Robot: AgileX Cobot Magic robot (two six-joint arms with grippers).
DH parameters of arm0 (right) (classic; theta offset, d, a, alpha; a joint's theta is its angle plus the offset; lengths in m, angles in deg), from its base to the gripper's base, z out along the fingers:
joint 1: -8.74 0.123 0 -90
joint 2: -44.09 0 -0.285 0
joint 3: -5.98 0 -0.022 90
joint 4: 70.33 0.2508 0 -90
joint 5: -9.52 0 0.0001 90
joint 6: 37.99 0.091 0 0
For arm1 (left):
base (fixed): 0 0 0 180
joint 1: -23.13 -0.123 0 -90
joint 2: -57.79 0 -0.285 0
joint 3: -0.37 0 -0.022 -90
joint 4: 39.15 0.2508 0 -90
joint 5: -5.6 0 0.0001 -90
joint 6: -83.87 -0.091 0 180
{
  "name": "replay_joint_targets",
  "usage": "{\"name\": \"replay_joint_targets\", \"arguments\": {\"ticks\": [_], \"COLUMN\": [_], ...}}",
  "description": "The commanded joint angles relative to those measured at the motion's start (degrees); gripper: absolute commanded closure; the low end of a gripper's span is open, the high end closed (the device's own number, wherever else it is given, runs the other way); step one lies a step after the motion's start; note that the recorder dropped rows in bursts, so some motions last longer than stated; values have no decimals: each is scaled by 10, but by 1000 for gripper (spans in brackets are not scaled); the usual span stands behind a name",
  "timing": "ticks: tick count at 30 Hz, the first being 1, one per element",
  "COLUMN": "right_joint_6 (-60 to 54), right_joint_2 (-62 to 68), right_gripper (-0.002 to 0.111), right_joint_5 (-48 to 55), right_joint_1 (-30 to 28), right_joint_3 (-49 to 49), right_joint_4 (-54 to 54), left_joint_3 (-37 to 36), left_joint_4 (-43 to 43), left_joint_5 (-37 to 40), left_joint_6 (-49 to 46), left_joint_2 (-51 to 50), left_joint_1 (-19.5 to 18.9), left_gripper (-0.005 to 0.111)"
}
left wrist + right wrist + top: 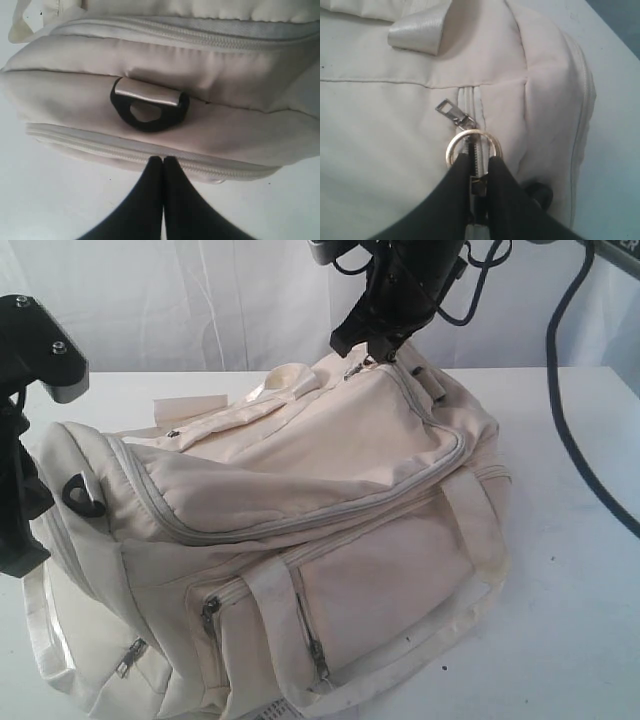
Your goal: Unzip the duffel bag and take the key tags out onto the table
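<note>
The cream-white duffel bag [300,530] lies on the white table [570,640], and its main top zip [300,523] looks closed along its length. My right gripper [480,159] is over the bag's far end, shut on the metal ring [451,150] of the zip pull. The slider [479,186] sits between its fingers. In the exterior view that right gripper [365,348] stands at the zip's far end. My left gripper [162,160] is shut and empty. Its tips hover just off the bag's near end by a side zip [100,147], below a black D-ring [150,117]. The key tags are hidden.
A second zip tab [451,112] lies beside the ring. A webbing handle [275,385] lies across the bag's top. Several zipped front pockets [380,590] face the camera. Black cables [575,430] trail over the table at the right. The left arm [20,510] stands at the bag's left end.
</note>
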Motion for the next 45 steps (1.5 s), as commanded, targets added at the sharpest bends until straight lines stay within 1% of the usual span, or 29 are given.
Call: {"name": "replay_joint_targets", "arguments": {"ticks": [1,10,12,18,24,27,28,30,31,34,35,36,38,40,45], "right_joint_6": [15,21,28,32,46,51,53,60,62,62,62,62,62,62,62], "right_joint_2": [-27,-54,-69,-111,-165,-180,-184,-189,-190,-192,-192,-192,-192,-192,-192], "right_gripper": [108,108,108,108,108,108,108,108,108,108,108,108,108,108,108], "right_joint_5": [18,18,18,18,18,18,18,18,18,18,18,18,18,18,16], "right_joint_1": [0,0,0,-15,-15,-15,-15,-15,-15,-15,-15,-15,-15,-15,-15], "right_joint_3": [5,65,80,151,214,237,243,254,257,262,262,262,262,262,262], "right_joint_4": [-21,-32,-51,-58,-52,-51,-50,-49,-47,-37,-37,-37,-37,-37,-37], "left_joint_3": [-4,-4,-4,-4,-4,-4,-4,-4,-4,-4,-4,0,24,65,198], "left_joint_4": [-11,-11,-12,-13,-13,-28,-37,-82,-112,-211,-252,-276,-325,-346,-365], "left_joint_5": [6,6,6,4,1,-18,-30,-71,-92,-186,-212,-219,-205,-180,-93], "left_joint_6": [1,1,1,1,-3,-3,-6,-42,-70,-140,-176,-203,-247,-269,-280], "left_joint_2": [5,5,5,5,5,9,14,22,22,10,-3,-16,-60,-117,-251], "left_joint_1": [-2,-2,-2,-2,-2,-2,-2,-2,-2,-2,-2,-2,-2,-2,-2], "left_gripper": [107,107,107,107,107,107,107,107,107,107,107,107,107,107,107]}}
